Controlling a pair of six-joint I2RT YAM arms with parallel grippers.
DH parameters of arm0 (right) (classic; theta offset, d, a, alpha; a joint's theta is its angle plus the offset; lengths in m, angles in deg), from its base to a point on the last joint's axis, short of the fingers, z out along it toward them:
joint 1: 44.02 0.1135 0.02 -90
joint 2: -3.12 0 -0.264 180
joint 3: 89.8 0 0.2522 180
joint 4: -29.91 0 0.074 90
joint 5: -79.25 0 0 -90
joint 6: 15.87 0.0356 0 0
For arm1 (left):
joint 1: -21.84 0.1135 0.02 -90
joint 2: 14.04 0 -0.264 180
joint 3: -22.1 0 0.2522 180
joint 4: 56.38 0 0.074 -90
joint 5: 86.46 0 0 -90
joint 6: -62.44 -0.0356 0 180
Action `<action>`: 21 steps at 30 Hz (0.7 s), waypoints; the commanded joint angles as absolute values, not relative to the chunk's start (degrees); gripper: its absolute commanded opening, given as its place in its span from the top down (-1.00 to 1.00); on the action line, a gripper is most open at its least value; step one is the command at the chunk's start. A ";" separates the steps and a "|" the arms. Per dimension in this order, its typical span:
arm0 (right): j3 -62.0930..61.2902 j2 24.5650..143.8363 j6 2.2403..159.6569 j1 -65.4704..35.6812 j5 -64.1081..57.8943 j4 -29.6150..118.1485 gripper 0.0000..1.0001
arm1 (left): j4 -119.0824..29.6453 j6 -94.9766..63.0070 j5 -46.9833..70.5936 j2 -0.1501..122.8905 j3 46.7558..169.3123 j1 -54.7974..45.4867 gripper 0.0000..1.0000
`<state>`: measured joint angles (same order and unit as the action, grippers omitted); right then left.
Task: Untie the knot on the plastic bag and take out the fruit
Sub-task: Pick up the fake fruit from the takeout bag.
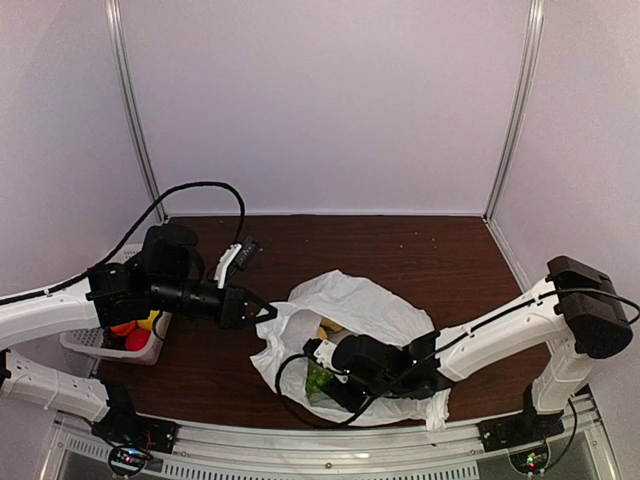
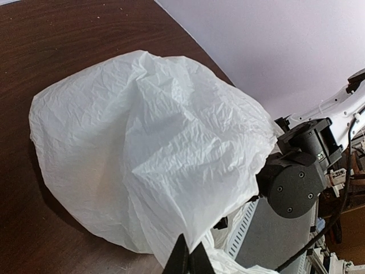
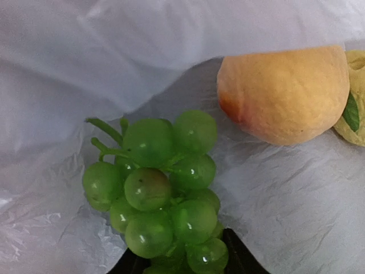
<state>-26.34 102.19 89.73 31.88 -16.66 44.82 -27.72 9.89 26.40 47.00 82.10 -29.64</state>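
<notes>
Right hand [image 3: 185,258] first: we see it deep inside the plastic bag [image 3: 68,68], its two dark fingers set against either side of the green grape bunch [image 3: 165,188], so we read it as grasping the grapes. Just past the bunch a peach [image 3: 282,94] lies on the bag's floor, with a yellow fruit with a leaf [image 3: 355,97] right beside it at the picture's edge. Our left hand [image 2: 187,260] is clenched on a fold of the bag's rim and holds the plastic up off the bench [image 1: 420,245]. We find no knot anywhere and the mouth gapes, so we judge the untying done. The emptying looks barely begun: the grapes, the peach, the yellow fruit and whatever the plastic hides have yet to come out.
</notes>
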 commanded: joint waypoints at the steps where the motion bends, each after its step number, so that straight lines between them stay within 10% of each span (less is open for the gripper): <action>1: -25.32 98.59 90.56 32.10 -19.85 45.44 0.47 | -28.12 10.12 25.29 46.04 81.88 -29.75 1.00; 8: -24.77 91.28 91.54 32.05 -24.46 46.90 0.99 | -27.85 9.96 23.77 46.46 82.56 -29.74 1.00; 21: -21.10 84.24 89.91 32.31 -22.41 49.49 1.00 | -27.09 10.90 18.80 49.21 85.26 -28.88 1.00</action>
